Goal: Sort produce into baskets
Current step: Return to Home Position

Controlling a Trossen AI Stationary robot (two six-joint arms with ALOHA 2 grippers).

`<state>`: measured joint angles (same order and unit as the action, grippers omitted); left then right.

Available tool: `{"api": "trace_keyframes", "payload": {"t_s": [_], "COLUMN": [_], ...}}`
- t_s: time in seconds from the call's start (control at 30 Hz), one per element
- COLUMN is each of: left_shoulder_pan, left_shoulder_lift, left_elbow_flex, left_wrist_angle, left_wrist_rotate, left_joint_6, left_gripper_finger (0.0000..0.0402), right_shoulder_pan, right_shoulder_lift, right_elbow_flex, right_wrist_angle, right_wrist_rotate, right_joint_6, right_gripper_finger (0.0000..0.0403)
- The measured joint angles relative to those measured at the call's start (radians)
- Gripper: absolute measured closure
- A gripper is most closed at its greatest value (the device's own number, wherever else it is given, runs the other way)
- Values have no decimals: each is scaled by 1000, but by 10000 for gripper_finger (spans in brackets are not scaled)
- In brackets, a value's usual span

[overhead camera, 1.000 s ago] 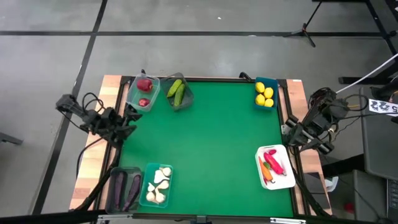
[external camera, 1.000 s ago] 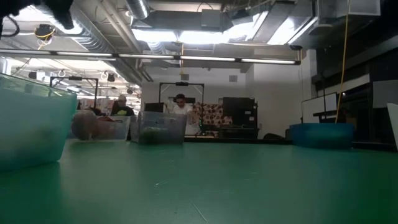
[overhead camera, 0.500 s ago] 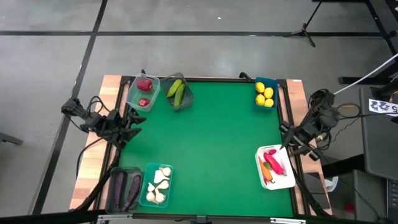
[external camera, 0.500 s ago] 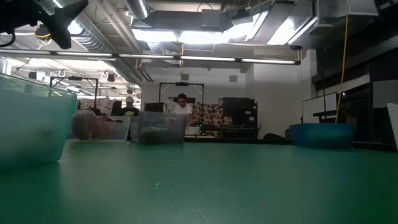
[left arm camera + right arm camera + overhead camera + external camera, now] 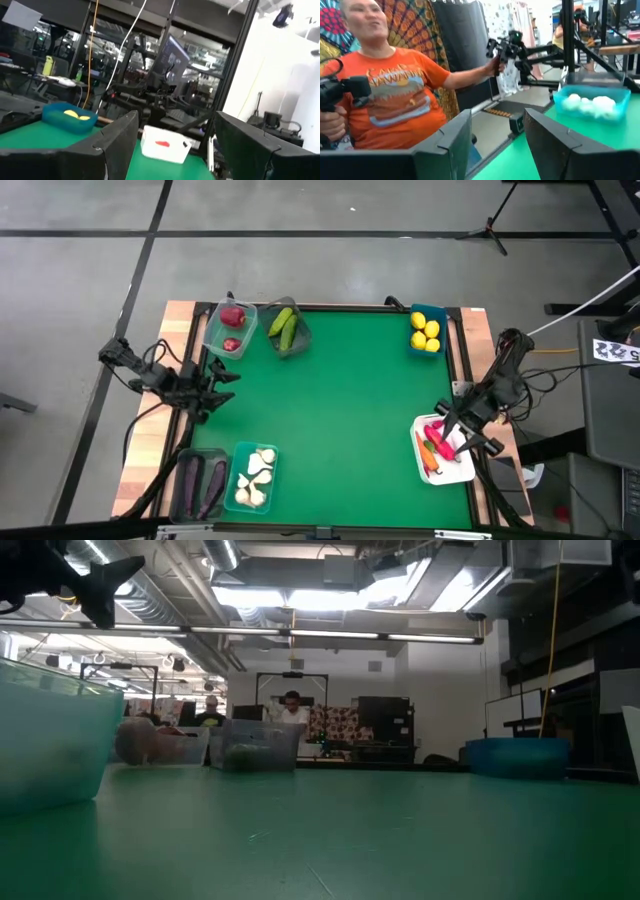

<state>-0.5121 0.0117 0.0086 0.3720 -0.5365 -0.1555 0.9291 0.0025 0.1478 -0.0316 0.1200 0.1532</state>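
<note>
1. Looking down in the high view, six containers sit round the edges of the green table (image 5: 350, 400). Along the far edge are a clear tub (image 5: 214, 332) with red round fruits (image 5: 233, 316), a smoky grey tub (image 5: 303, 341) with cucumbers (image 5: 285, 326), and a blue tub (image 5: 442, 315) with lemons (image 5: 426, 330).
2. At the near left corner, a teal tub (image 5: 239, 455) of garlic bulbs (image 5: 256, 477) stands just beside a dark tub (image 5: 200, 452) of eggplants (image 5: 193, 480). Only this view shows the eggplants.
3. The white tray (image 5: 457, 471) at the near right holds red peppers (image 5: 441, 438) and an orange pepper (image 5: 428, 456).
4. The left gripper (image 5: 222, 385) is at the table's left edge, between the clear tub and the dark tub and apart from both. The right gripper (image 5: 462, 430) overlaps the tray's outer corner. Its height above the tray cannot be told from overhead.
5. The left wrist view shows its fingers (image 5: 117, 145) spread wide with nothing between them. The blue tub and the white tray lie beyond.
6. The right wrist view shows its fingers (image 5: 447, 142) likewise parted and empty. It also shows the teal tub, and a person in an orange shirt (image 5: 395, 95) past the table.
7. The low view shows neither the white tray's contents nor the right gripper. It does show people (image 5: 290, 705) far back in the room.
</note>
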Motion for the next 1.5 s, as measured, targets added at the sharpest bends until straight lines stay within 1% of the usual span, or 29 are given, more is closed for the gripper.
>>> {"api": "trace_keyframes", "payload": {"t_s": [0.07, 0.17, 0.33, 0.4, 0.47, 0.53, 0.6, 0.73, 0.8, 0.9, 1.0, 1.03, 1.1, 1.17, 1.27, 1.3, 1.4, 1.5], "left_shoulder_pan": [0, 0, 0, 0, 2, 1, 1, 1, 1, 1, 1, 2, 2, 1, 1, 1, 8, 20], "left_shoulder_lift": [0, 0, 0, 0, -1, -2, -2, -2, -5, -7, -7, -7, -7, -7, -7, -7, -7, -7], "left_elbow_flex": [0, 0, 0, 0, 0, 0, 0, 0, 0, 1, 1, 1, 1, 1, 1, 2, 2, 2], "left_wrist_angle": [-26, -73, -153, -149, -136, -136, -140, -144, -148, -174, -179, -177, -163, -134, -92, -88, -102, -98], "left_wrist_rotate": [0, 0, 0, 0, 1, 1, 5, 37, 66, 72, 76, 87, 155, 260, 397, 415, 422, 443], "left_joint_6": [0, -1, -6, -58, -94, -80, -60, -62, -64, -74, -98, -101, -105, -91, -41, -21, 1, -11], "left_gripper_finger": [143, 143, 143, 143, 143, 143, 143, 143, 143, 144, 144, 144, 144, 144, 144, 144, 144, 144], "right_shoulder_pan": [0, 0, 0, 0, 0, 0, 0, 0, 0, 0, -15, -30, -77, -143, -260, -299, -414, -526], "right_shoulder_lift": [0, 0, 0, 0, 0, 1, 0, 0, 0, 0, 0, 0, 0, 0, 1, 2, 2, 2], "right_elbow_flex": [-21, -43, -79, -96, -113, -133, -136, -137, -137, -138, -139, -139, -139, -140, -140, -140, -140, -141], "right_wrist_angle": [6, 9, 10, 8, 32, 73, 71, 78, 93, 82, 81, 80, 75, 66, 54, 59, 71, 73], "right_wrist_rotate": [7, 46, 67, 64, 53, 17, -32, -73, -44, 32, 42, 29, 3, -46, -150, -180, -261, -272], "right_joint_6": [0, 0, -2, -7, -17, -39, -67, -92, -114, -143, -206, -221, -232, -231, -217, -210, -211, -209], "right_gripper_finger": [223, 223, 223, 223, 223, 223, 223, 223, 223, 223, 223, 223, 223, 223, 223, 223, 223, 223]}}
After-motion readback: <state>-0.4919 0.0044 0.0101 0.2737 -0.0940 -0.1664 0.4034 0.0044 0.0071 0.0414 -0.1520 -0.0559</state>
